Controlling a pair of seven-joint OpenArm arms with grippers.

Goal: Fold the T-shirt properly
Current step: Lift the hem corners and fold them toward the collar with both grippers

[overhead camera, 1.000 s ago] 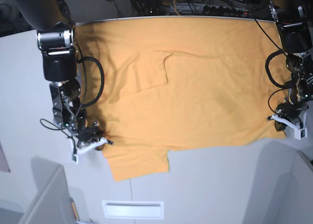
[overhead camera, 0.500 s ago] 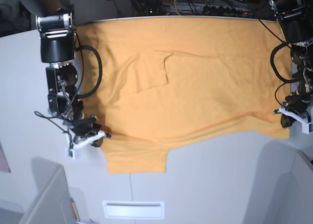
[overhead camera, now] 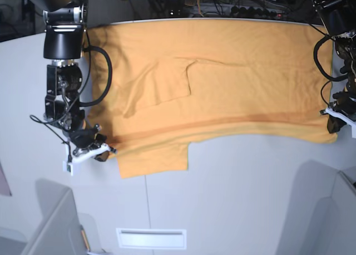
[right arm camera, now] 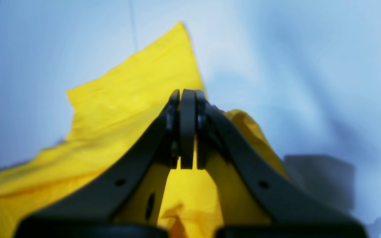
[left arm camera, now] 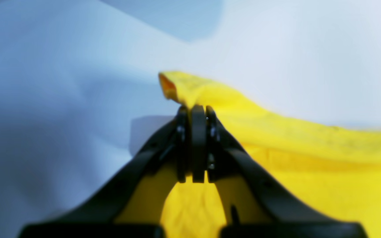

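Both sets of fingers are clamped on the T-shirt (overhead camera: 222, 88), the left fingers (left arm camera: 193, 112) pinching one corner of its near edge and the right fingers (right arm camera: 187, 96) the opposite corner beside a sleeve, with the cloth stretched between them across the white tabletop (overhead camera: 233, 199).

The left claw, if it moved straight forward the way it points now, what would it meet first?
The left claw is shut on the T-shirt edge. Beyond that fold, only bare white table shows, so the way looks free, though depth is blurry.
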